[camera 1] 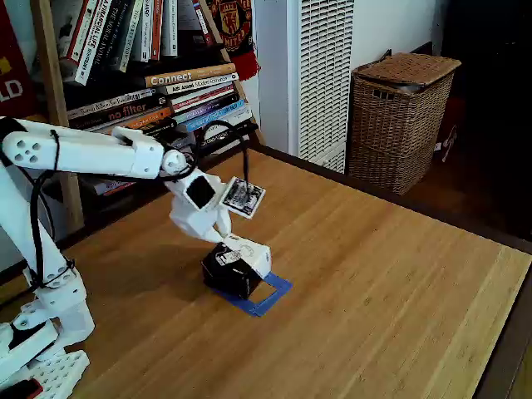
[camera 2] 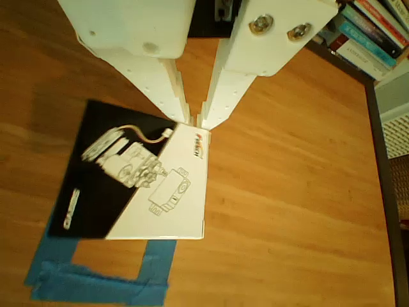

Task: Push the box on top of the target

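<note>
In the fixed view the box sits on the wooden bench, overlapping the back part of the target — the near corner of blue tape is uncovered, so by my reading the push is mostly done but not finished. The tool rests against the box's top edge. A bookshelf and a wicker basket stand well apart; nothing blocks the path.

In the other view the tool has its fingers nearly together, tips touching the box at its far edge, holding nothing. The box covers the target's upper side; the lower strip and the wood inside it lie exposed.
</note>
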You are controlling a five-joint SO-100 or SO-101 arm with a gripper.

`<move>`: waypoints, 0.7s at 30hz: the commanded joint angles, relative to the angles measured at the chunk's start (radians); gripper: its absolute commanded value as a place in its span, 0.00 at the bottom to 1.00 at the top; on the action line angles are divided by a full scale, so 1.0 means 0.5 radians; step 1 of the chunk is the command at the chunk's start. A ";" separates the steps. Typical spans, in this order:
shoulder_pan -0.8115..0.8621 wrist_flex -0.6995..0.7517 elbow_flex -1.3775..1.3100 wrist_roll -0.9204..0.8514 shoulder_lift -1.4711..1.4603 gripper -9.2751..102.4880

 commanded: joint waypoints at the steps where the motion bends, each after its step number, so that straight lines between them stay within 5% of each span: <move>1: 0.028 -0.037 -0.074 -0.018 0.012 0.08; 21: 0.009 0.086 0.021 -0.031 0.160 0.08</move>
